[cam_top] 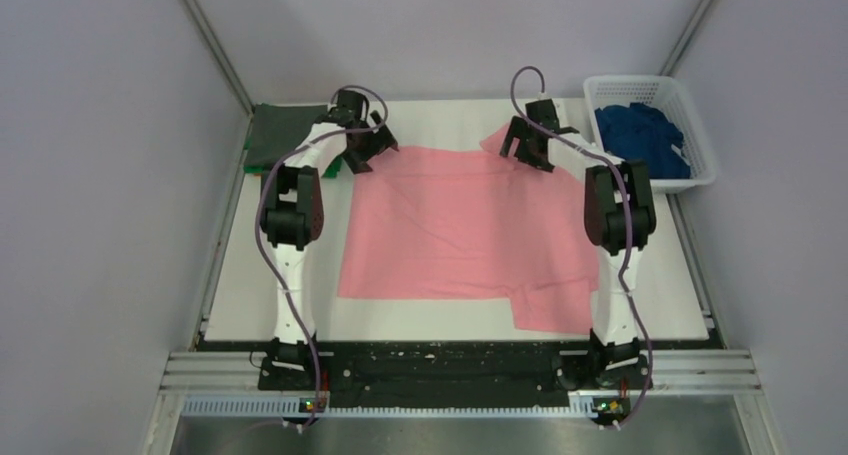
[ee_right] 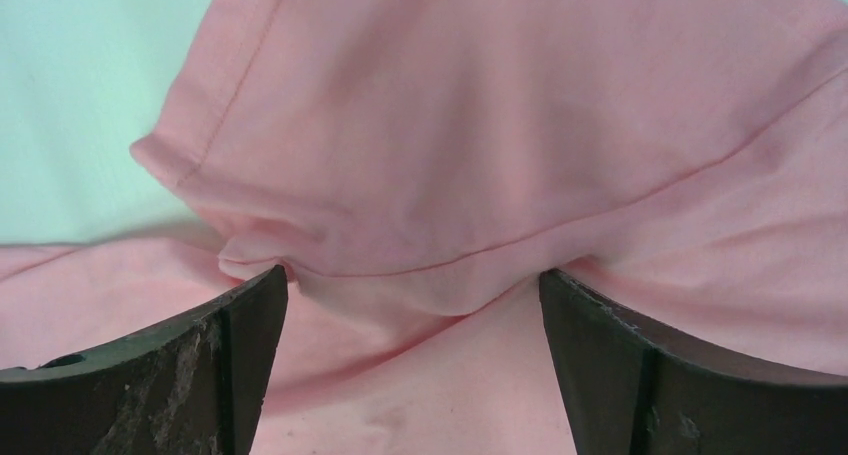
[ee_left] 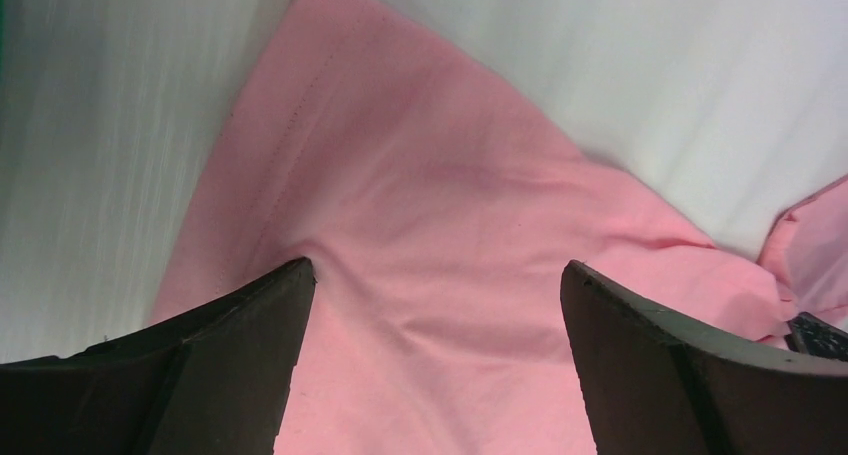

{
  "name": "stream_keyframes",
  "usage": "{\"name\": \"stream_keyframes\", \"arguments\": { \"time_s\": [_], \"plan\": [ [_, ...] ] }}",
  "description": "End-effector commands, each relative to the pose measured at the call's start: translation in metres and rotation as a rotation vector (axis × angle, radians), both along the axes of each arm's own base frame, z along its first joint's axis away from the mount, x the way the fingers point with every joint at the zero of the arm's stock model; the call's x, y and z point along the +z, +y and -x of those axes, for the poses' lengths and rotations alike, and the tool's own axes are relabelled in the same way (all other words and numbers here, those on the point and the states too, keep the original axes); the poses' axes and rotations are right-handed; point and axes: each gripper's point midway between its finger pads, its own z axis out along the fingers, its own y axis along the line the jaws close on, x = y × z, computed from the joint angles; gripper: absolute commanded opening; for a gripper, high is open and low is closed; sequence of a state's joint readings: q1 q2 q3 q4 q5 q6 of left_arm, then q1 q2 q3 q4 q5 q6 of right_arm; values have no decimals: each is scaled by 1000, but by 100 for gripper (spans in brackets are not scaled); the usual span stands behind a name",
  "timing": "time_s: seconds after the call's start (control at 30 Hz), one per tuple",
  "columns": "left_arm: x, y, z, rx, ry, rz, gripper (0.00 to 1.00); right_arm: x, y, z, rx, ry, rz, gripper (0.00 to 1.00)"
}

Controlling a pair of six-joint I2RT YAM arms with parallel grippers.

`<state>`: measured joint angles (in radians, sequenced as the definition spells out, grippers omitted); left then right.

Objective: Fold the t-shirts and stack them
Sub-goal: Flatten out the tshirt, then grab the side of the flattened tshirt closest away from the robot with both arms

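Observation:
The salmon-pink t-shirt (cam_top: 465,225) lies spread flat on the white table, one sleeve sticking out at the near right. My left gripper (cam_top: 368,155) is open over the shirt's far left corner; in the left wrist view its fingers (ee_left: 250,325) press down on pink cloth (ee_left: 430,225). My right gripper (cam_top: 527,150) is open over the far right corner, its fingers (ee_right: 240,325) straddling a folded sleeve hem (ee_right: 430,275). A dark blue shirt (cam_top: 640,135) lies in the basket. A green shirt (cam_top: 285,135) lies folded at the far left. The grey shirt lies folded on top of it.
A white lattice basket (cam_top: 700,125) stands at the far right, beside the table. Grey walls close in on both sides. The arm bases sit on the black rail (cam_top: 440,370) at the near edge.

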<state>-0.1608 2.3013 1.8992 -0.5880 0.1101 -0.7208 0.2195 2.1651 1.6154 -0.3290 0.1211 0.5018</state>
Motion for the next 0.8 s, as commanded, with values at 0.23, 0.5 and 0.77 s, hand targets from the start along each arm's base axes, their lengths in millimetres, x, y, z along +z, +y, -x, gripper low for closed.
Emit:
{"name": "stream_keyframes", "arguments": {
  "time_s": [0.23,0.5,0.77],
  "plan": [
    [19,10,-47,10,-86,40,99,29,-3,-45,21,-66,-69,95],
    [101,-3,34,-54,-175,2,99,102,-30,56,37,-128,-9,99],
    [64,23,215,-34,-72,-71,99,99,-52,193,-31,-143,-79,99]
  ]
}}
